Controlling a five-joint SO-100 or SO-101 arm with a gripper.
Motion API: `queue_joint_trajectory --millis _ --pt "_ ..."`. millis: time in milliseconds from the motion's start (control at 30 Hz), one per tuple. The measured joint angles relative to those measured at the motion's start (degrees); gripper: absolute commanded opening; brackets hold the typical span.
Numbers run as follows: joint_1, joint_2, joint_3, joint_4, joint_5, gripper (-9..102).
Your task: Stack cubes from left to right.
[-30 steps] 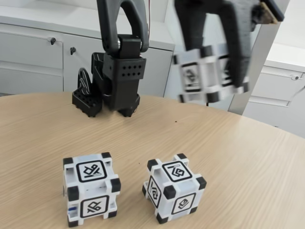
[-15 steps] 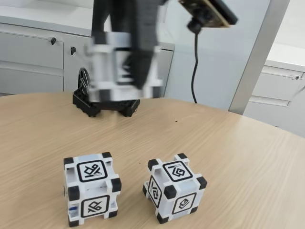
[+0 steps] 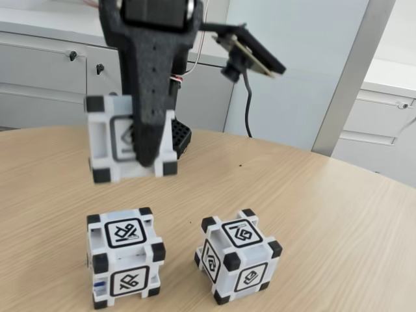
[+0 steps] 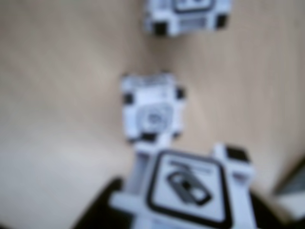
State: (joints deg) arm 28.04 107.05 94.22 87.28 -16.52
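The black claw (image 3: 148, 153) pinches a white plastic cube with black corner blocks (image 3: 114, 140), held in the air above the left resting cube (image 3: 123, 257) on the pale wooden counter (image 3: 325, 214). A third matching cube (image 3: 237, 255) sits just right of it.

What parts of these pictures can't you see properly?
- Held cube: in the fixed view the gripper covers much of its front glyph.
- Wrist view: blurred, so the glyph on the middle cube is unreadable; the top cube is cut off.
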Motion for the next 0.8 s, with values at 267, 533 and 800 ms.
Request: queue_joint_trajectory --millis 267,533,800 --pt "0.0 0.0 7.38 -4.83 -4.57 16" --pt "0.0 0.0 9.76 -7.91 -6.86 16" --pt "0.0 -5.45 9.76 -8.0 -7.47 16"
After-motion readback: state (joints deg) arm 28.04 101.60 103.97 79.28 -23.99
